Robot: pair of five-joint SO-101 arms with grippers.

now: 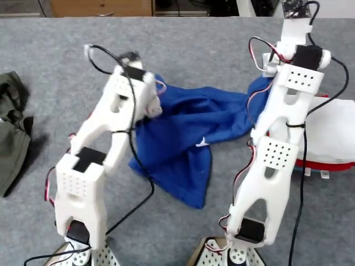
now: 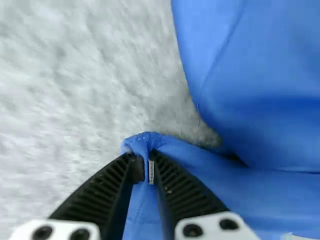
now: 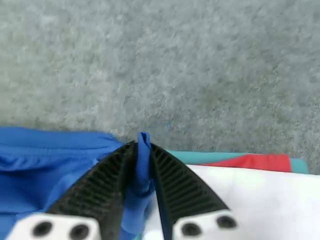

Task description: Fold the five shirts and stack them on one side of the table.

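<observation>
blue shirt (image 1: 183, 130) lies crumpled and partly spread in the middle of the grey table cover (image 1: 211, 55), between the two arms, with a loose flap trailing toward the near edge. left gripper (image 2: 144, 161) is clamped narrow on a pinched fold at the shirt's edge, black ribbed jaws closed on the cloth, a small bump of blue poking out past the tips. grey cover lies right beside the pinch, rest of the shirt spread beyond it. in the high view that arm sits at the shirt's left side. right gripper (image 3: 143, 146) is also squeezed tight, on a thin ridge of blue fabric standing up between its jaws, at the shirt's other end, next to the stack. stack sits at the right edge of the table: white shirt (image 1: 333, 130) on top, edge of a red shirt (image 1: 327, 164) under it, strip of a teal shirt (image 3: 200, 157) below that in the right wrist view. blue shirt's right end touches or overlaps the stack, cannot tell which. olive green shirt (image 1: 12, 133) lies bunched and unfolded at the left edge of the table, well apart from the blue one. wooden furniture (image 1: 100, 6) stands behind the table
</observation>
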